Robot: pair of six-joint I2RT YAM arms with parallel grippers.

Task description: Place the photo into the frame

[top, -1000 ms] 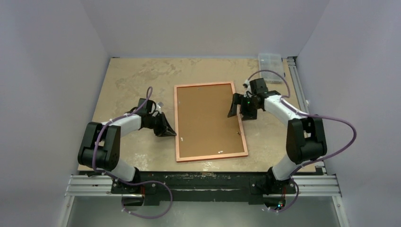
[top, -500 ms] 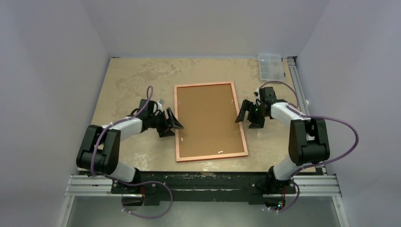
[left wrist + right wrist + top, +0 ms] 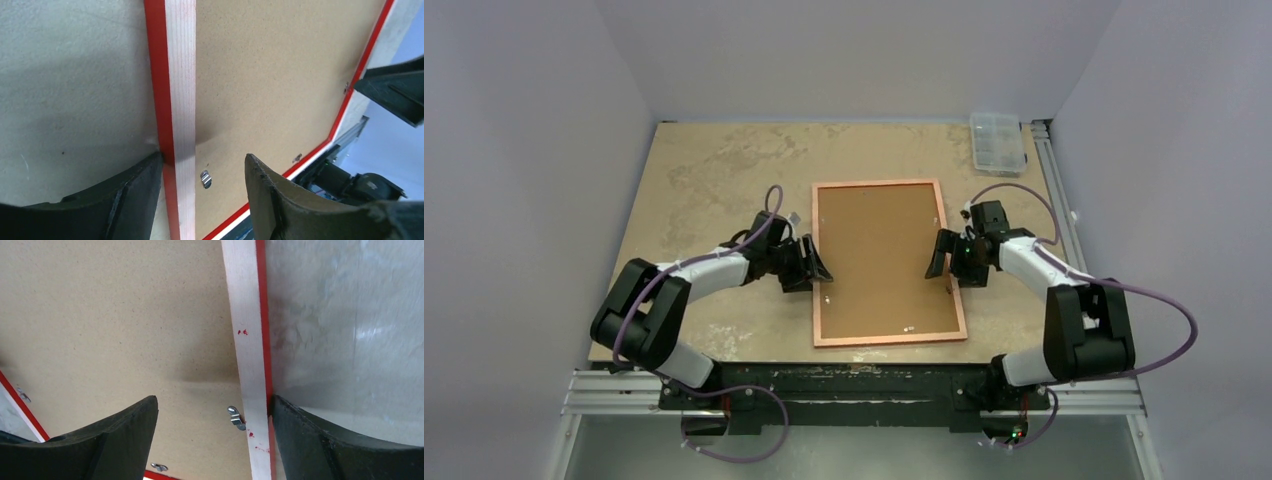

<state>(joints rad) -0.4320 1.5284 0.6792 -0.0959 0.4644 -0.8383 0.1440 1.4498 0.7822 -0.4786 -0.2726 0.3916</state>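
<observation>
The frame lies back-up on the table with a brown backing board filling it. The photo is hidden. My left gripper straddles the frame's left rail, jaws open: one finger rests against the red outer edge and the other hangs over the board. My right gripper straddles the right rail the same way, open, its outer finger against the red edge. Neither holds anything.
Small metal turn clips sit on the board just inside each rail. A clear plastic box stands at the table's back right corner, next to a metal side rail.
The frame has slid to the right. My left gripper went from shut to open and now spans the left rail. The right gripper came lower and moved a little toward the front along the right rail.
</observation>
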